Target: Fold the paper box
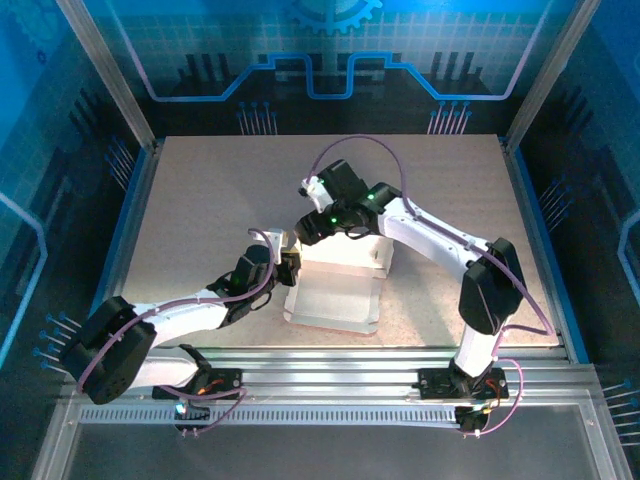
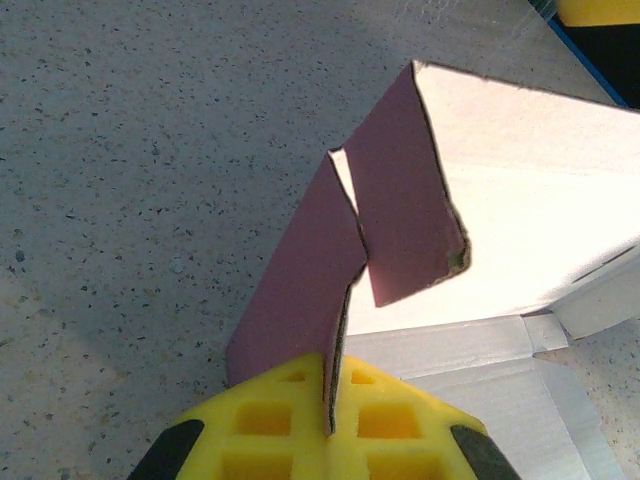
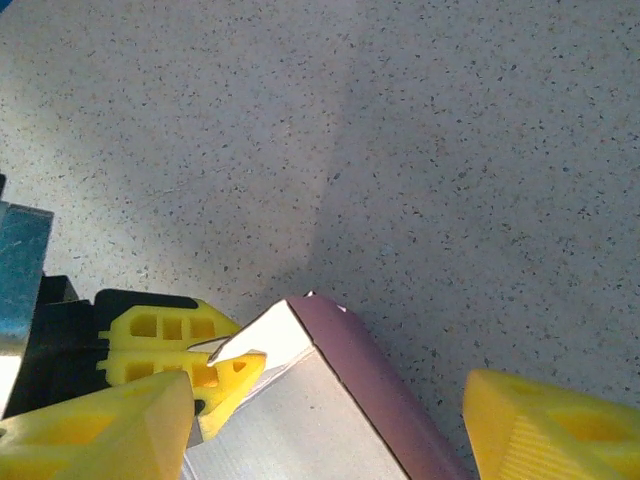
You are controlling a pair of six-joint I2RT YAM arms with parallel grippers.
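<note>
- Paper box (image 1: 335, 295) lies in the middle of the table (image 1: 200, 200), between the two arms, with its whitish inner side facing up. We see its left flap raised, pink on the outside, and its far wall standing as well.
- On the left, our left gripper (image 2: 330, 405) is clamped tight on the edge of that pink flap, with the card pinched between the yellow fingers (image 2: 270, 425).
- On the right, our right gripper (image 3: 320, 430) hangs over the box's far left corner with its jaws spread wide. The corner sits between the fingers (image 3: 545, 430), which grip nothing.
</note>
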